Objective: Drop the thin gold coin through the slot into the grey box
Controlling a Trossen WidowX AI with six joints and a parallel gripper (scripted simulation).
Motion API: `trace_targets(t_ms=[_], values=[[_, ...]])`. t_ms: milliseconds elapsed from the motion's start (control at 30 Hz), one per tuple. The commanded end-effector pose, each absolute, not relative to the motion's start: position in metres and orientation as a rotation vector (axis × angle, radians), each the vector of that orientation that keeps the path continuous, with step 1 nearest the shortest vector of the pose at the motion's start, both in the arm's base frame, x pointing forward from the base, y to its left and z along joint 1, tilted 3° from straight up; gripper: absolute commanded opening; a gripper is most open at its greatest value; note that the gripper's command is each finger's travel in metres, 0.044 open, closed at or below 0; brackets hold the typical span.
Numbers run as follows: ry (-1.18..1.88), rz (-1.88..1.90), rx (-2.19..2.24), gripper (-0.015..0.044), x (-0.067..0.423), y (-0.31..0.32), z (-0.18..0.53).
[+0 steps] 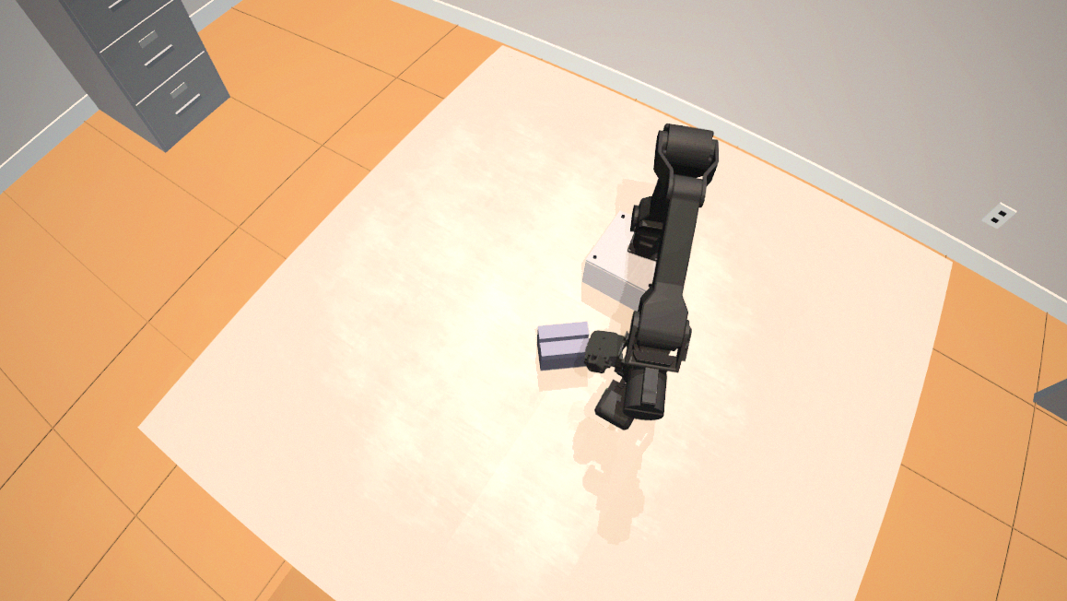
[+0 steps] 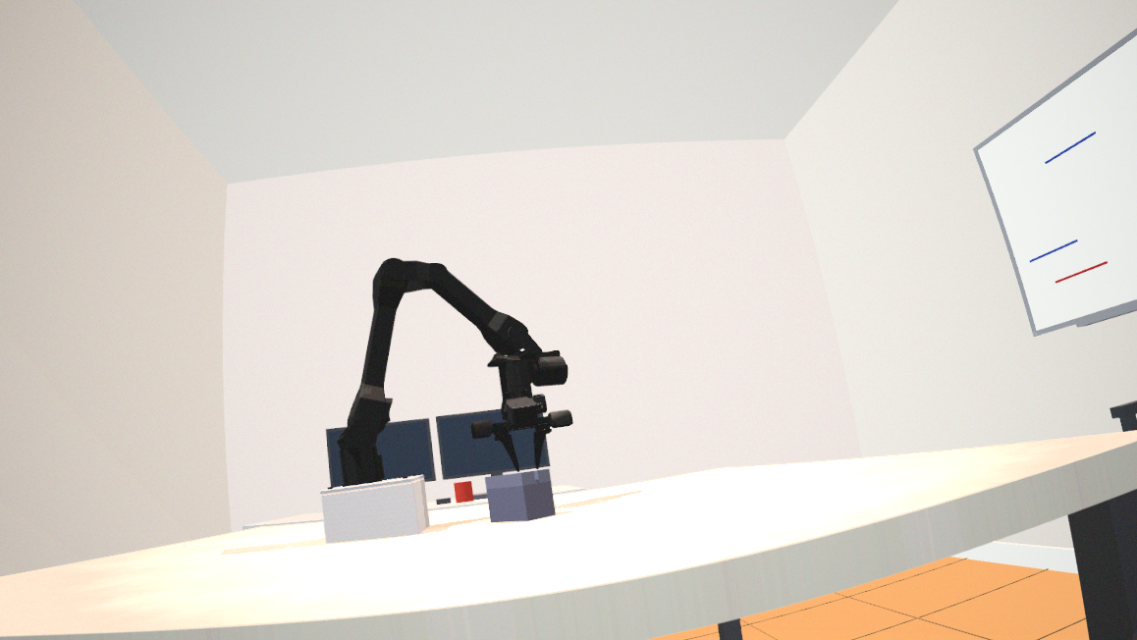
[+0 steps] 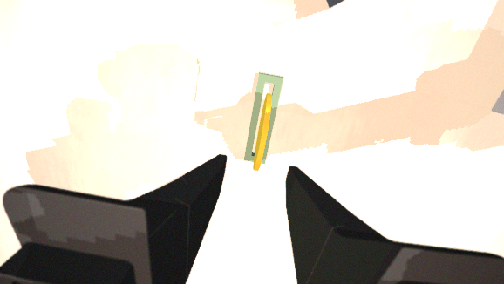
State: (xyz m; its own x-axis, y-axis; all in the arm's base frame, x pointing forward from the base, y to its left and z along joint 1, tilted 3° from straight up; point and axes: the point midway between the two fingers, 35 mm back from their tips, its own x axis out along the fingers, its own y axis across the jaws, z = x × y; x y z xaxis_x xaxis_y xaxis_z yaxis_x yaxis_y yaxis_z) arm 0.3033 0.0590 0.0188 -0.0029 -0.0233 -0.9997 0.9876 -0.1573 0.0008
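Observation:
The gold coin (image 3: 262, 131) stands on its edge in the dark-green holder (image 3: 252, 126) on the table, seen edge-on in the wrist view. My gripper (image 3: 256, 167) (image 2: 529, 464) (image 1: 617, 384) points down over it, fingers partly open with nothing between them; the coin lines up with the gap and lies below the fingertips. In the top and exterior views the arm and the box hide the coin and holder. The closed grey box (image 1: 563, 346) (image 2: 519, 497) with the narrow slot (image 1: 563, 337) in its lid stands just to the left of the gripper.
The arm's white base block (image 1: 612, 268) (image 2: 373, 508) stands behind the box. A grey filing cabinet (image 1: 141, 66) is on the floor far left. A far desk carries two monitors (image 2: 469, 445) and a red mug (image 2: 462, 491).

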Motion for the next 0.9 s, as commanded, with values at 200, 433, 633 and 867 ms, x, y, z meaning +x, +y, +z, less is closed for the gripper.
trace_targets(t_ms=[200,433,633,867], values=[[1.121,-1.346,1.304,0.0161,0.302,0.059,0.003],[1.121,-1.346,1.304,0.0161,0.302,0.058,-0.009],[1.121,-1.346,1.304,0.0161,0.302,0.058,-0.018],[1.121,-1.346,1.304,0.0161,0.302,0.058,-0.03]])
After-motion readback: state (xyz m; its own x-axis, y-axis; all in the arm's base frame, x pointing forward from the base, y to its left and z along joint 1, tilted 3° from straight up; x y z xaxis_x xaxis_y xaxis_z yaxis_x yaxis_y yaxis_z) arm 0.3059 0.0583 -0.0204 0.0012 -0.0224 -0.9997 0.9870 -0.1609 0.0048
